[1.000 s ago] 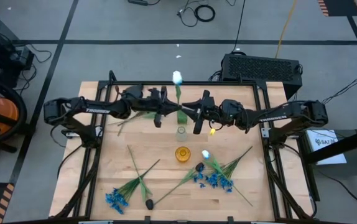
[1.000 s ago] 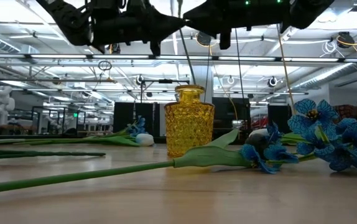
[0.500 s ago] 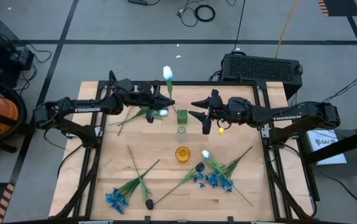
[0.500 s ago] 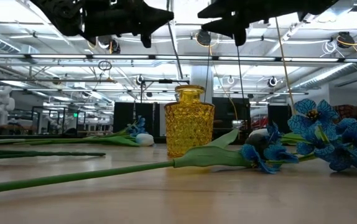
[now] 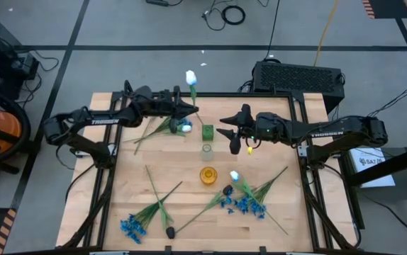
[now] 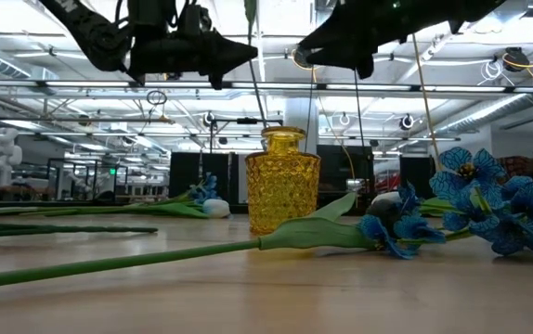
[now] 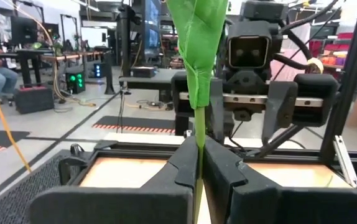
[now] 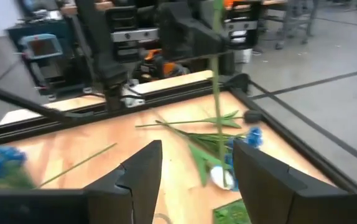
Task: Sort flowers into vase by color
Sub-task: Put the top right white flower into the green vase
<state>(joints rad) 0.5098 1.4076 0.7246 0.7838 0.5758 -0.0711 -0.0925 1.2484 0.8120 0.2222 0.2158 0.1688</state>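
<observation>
White tulip stands upright, its green stem pinched in the left tool, held above the desk; right tool, fingers spread and empty, faces it from just beside.

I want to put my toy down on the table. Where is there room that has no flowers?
The bare wood is along the table's left edge, left of the long green stem, and in the far right corner behind the right gripper. It is crowded in the middle around the yellow vase, the clear vase and the blue flowers.
</observation>
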